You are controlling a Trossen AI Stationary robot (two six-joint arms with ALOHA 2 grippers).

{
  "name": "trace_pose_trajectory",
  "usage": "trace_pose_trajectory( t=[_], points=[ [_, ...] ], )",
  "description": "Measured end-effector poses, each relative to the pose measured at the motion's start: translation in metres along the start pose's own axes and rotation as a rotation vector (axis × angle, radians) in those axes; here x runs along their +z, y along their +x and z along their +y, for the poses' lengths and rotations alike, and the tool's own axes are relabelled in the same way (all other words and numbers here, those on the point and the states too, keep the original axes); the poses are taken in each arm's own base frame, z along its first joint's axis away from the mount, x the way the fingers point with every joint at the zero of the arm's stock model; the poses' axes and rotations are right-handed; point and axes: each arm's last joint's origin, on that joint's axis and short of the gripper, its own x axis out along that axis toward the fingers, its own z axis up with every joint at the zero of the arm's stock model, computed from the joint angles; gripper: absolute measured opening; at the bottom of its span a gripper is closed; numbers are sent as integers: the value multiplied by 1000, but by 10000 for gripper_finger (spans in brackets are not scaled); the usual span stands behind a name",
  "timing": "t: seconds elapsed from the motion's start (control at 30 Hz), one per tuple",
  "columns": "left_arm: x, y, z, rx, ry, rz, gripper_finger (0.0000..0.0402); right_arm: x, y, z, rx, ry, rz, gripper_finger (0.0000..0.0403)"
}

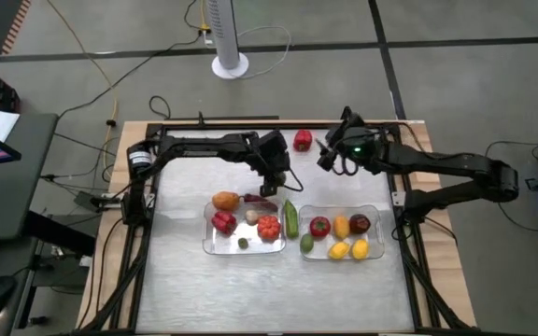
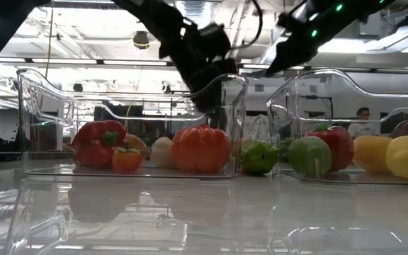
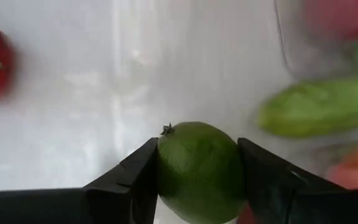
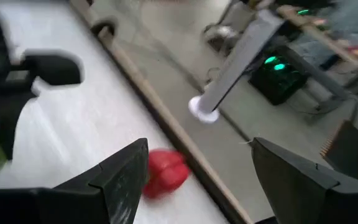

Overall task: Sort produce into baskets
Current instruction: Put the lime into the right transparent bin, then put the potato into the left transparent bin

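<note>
left hand (image 3: 197,180): my fingers sit on either side of a green lime-like fruit (image 3: 199,167), pinching it across its widest part, stem nub up.
where: in the high view, just past the 12 o'clock edge of the left basket (image 1: 207,245), above the counter (image 1: 250,289).
handling: judged light, hard plastic, smooth and round, so it could squirt out; grip on the equator is the right place.
right hand (image 4: 194,171): fingers spread, nothing between them, hovering at about 3 o'clock of the loose red pepper (image 4: 164,172) near the counter's far edge.
red pepper: lumpy and rigid; take it across the body.
right basket (image 1: 378,213): holds red, yellow and dark pieces.
cucumber (image 1: 290,218): lies between the baskets.
</note>
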Motion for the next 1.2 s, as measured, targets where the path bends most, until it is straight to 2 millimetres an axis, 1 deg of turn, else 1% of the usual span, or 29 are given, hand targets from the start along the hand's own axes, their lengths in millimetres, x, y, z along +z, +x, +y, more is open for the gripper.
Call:
trace_pose_trajectory(
  t=[0.07, 0.17, 0.23, 0.3, 0.4, 0.5, 0.57, 0.6, 0.63, 0.73, 0.9, 1.0, 1.07, 1.2],
  points=[
    [8, -10, -3, 33, 14, -25, 174, 4, -16, -9, -34, 56, -36, 311],
    [18, -22, -11, 45, 27, -92, 174, 7, -40, -22, -24, 137, -95, 311],
    [29, -28, -19, 15, 29, -180, 175, 7, -52, -28, -1, 182, -126, 311],
    [39, -29, -31, -55, 32, -259, 175, 5, -61, -31, 13, 212, -157, 311],
    [52, -23, -57, -138, 41, -355, 175, -3, -66, -32, 13, 219, -176, 311],
    [62, -16, -86, -162, 74, -425, 175, -8, -66, -35, -2, 224, -176, 311],
    [67, -6, -105, -151, 110, -470, 175, -9, -67, -38, -14, 234, -182, 311],
    [70, -5, -114, -137, 121, -489, 175, -9, -67, -39, -17, 238, -181, 311],
    [68, -2, -123, -124, 122, -473, 177, -9, -67, -40, -23, 241, -182, 311],
    [69, 6, -138, -86, 131, -485, 195, -9, -65, -39, -24, 242, -175, 311],
    [61, 13, -138, -77, 111, -395, 272, -8, -62, -37, -23, 238, -175, 311],
    [56, 11, -133, -5, 113, -339, 310, -9, -60, -36, -23, 235, -170, 311],
    [54, 5, -128, 68, 120, -311, 320, -9, -60, -36, -23, 234, -169, 311],
    [55, -22, -111, 211, 154, -289, 318, -9, -60, -36, -23, 225, -168, 311]
  ],
)
